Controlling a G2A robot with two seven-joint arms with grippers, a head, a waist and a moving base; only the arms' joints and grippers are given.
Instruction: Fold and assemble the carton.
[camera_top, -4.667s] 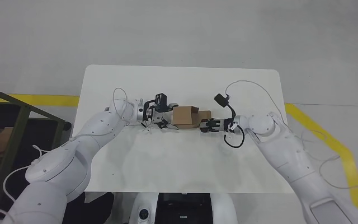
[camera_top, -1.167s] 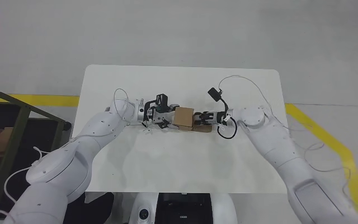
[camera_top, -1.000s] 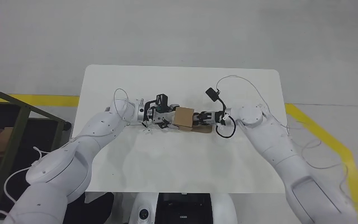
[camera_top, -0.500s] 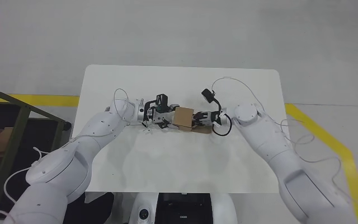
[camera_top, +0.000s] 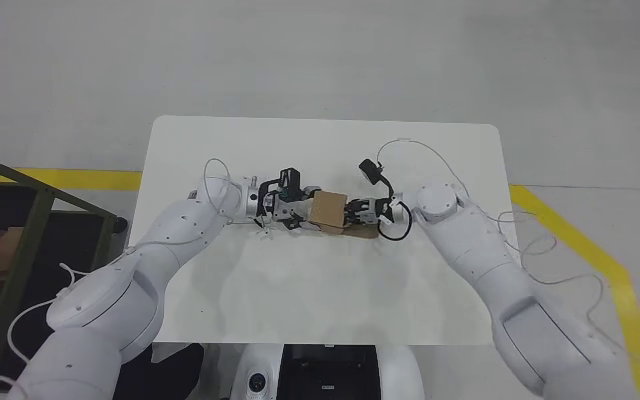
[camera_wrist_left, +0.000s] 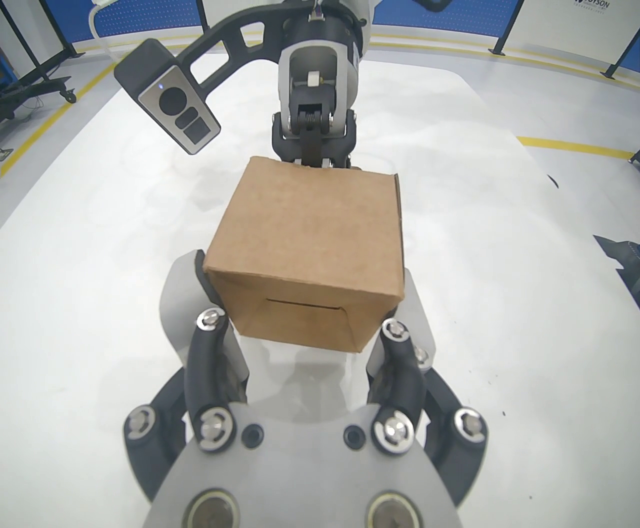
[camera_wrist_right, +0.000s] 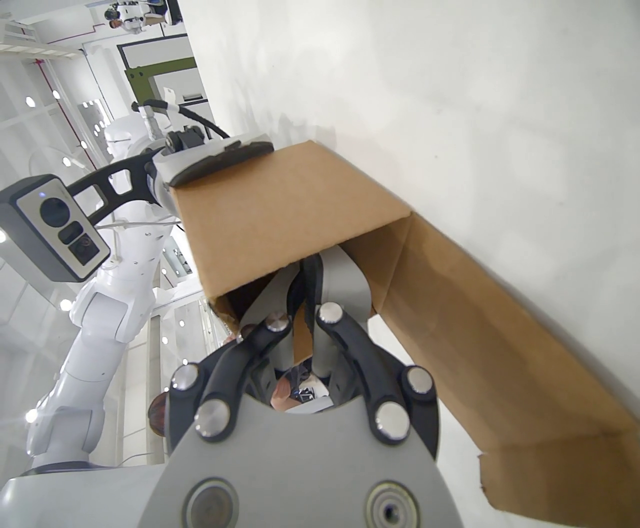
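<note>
You have one carton (camera_top: 327, 208) on the white tabletop (camera_top: 200, 290). It lies squarely between the two sets of jaws, with its long axis running from one to the other. Your left jaws stand wide and clamp its outer walls at its closed end. Your right jaws, nearly closed, reach into the opposite end and seem to pinch an inner flap (camera_wrist_right: 299, 345). One long flap (camera_wrist_right: 500, 370) lies unfolded beside them.

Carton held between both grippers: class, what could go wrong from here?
1. The right gripper is inside the carton's open end; pushing further may crumple a wall.
2. The left gripper clamps only the other end's sides, so the carton might slip or skew.
3. The long flap lies open on the table and could snag.
</note>
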